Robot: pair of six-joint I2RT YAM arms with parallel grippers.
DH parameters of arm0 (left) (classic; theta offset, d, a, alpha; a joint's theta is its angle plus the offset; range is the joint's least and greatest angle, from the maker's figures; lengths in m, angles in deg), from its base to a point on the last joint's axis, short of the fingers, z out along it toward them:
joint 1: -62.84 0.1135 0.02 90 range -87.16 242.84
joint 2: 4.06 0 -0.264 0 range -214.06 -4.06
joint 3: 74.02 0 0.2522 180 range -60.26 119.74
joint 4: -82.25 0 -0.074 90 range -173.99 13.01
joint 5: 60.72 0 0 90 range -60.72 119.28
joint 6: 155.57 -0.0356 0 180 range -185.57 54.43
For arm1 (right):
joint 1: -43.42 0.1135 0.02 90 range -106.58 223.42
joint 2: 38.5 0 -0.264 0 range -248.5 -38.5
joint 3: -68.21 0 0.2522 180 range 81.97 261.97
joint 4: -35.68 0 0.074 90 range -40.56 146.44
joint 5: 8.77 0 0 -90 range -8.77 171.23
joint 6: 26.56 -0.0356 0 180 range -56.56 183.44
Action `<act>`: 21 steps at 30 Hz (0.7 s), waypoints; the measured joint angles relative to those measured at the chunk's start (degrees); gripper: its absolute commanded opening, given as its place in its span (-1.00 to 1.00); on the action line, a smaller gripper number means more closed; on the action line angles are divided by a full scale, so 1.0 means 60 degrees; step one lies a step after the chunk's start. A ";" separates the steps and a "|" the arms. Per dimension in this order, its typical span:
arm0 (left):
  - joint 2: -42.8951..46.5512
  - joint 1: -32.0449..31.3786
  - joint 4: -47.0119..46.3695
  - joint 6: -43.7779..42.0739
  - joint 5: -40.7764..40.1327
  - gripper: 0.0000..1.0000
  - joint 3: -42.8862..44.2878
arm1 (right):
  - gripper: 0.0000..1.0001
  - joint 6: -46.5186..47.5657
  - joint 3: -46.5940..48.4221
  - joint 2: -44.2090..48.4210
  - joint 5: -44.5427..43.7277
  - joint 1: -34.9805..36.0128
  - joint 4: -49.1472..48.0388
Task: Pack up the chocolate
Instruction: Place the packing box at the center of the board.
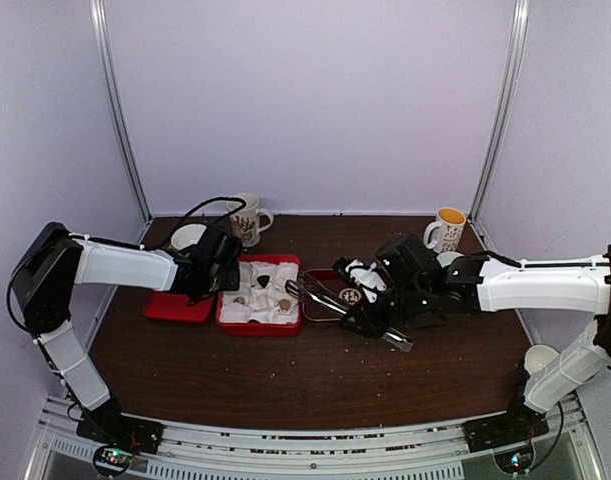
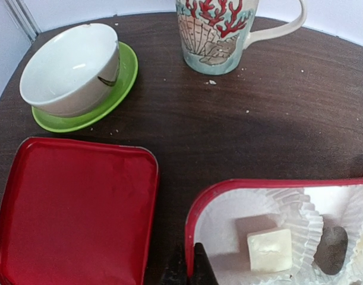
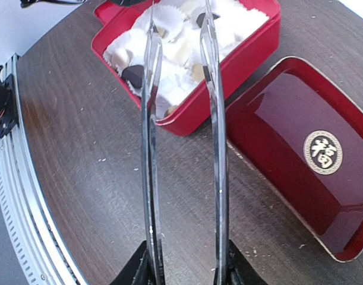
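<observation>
The open red box (image 1: 257, 327) holds white paper cups with chocolate in them. A cream cube (image 2: 269, 249) and a brown piece (image 2: 331, 249) show in the left wrist view, and a dark piece (image 3: 132, 74) in the right wrist view. My left gripper (image 2: 190, 261) is shut on the box's left rim (image 2: 196, 219). My right gripper (image 3: 184, 261) is part open around metal tongs (image 3: 150, 148). The tongs' two arms stand apart, with their tips over the box (image 3: 229, 77). Nothing shows between the tips.
A glossy dark red tin with a gold emblem (image 3: 300, 154) lies right of the box. A flat red lid (image 2: 74, 208) lies to its left. Behind stand a white bowl on a green saucer (image 2: 71, 68), a coral-print mug (image 2: 220, 29) and a yellow-lined mug (image 1: 447, 230).
</observation>
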 measured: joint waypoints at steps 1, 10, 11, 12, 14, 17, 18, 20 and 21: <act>-0.0062 0.0069 -0.0018 0.0066 0.0127 -1.00 0.0000 | -0.27 -0.0051 -0.0076 0.0080 -0.0066 -0.0066 -0.0102; -0.0444 0.0521 -0.0178 0.0576 0.1104 -1.00 0.0026 | -0.28 -0.0787 -0.0943 0.0601 -0.0918 -0.1013 -0.0849; -0.0517 0.0521 -0.0171 0.0612 0.1180 -1.00 0.0051 | -0.28 -0.0878 -0.1064 0.0627 -0.1009 -0.1147 -0.0936; -0.0608 0.0521 -0.0149 0.0652 0.1242 -1.00 0.0098 | -0.28 -0.0958 -0.1151 0.0641 -0.1064 -0.1246 -0.1002; -0.0776 0.0521 -0.0106 0.0718 0.1359 -1.00 0.0219 | -0.28 -0.1118 -0.1348 0.0659 -0.1140 -0.1428 -0.1107; -0.0823 0.0521 0.0051 0.0834 0.1406 -0.94 0.0379 | -0.28 -0.1326 -0.1552 0.0663 -0.1392 -0.1628 -0.1158; -0.0823 0.0521 0.0131 0.0874 0.1402 -0.93 0.0441 | -0.28 -0.1366 -0.1592 0.0663 -0.1490 -0.1668 -0.1155; -0.0823 0.0528 0.0255 0.0962 0.1399 -0.92 0.0561 | -0.28 -0.1424 -0.1643 0.0663 -0.1643 -0.1719 -0.1158; -0.0823 0.0532 0.0339 0.1031 0.1395 -0.92 0.0623 | -0.28 -0.1453 -0.1668 0.0663 -0.1712 -0.1770 -0.1162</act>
